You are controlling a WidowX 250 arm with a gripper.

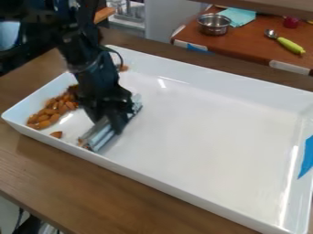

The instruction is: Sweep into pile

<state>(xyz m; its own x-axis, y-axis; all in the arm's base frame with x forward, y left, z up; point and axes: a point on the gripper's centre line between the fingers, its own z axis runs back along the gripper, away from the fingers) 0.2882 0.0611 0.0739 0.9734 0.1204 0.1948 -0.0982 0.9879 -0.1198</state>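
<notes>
From my station I count one gripper (pixel 115 121), one silvery sweeping tool (pixel 100 136) and one white tray (pixel 202 179). The almonds (pixel 49 114) in the heap overlap too much for me to number them; I make out one loose almond (pixel 56 134) apart from it. I get two wooden surfaces: one worktop (pixel 92 183) under the tray, one table (pixel 256 43) behind. On the latter I tally one metal bowl (pixel 214 25), one teal cloth (pixel 238 16), one green-handled spoon (pixel 289 44) and one dark red object (pixel 291 22) too small to identify.
</notes>
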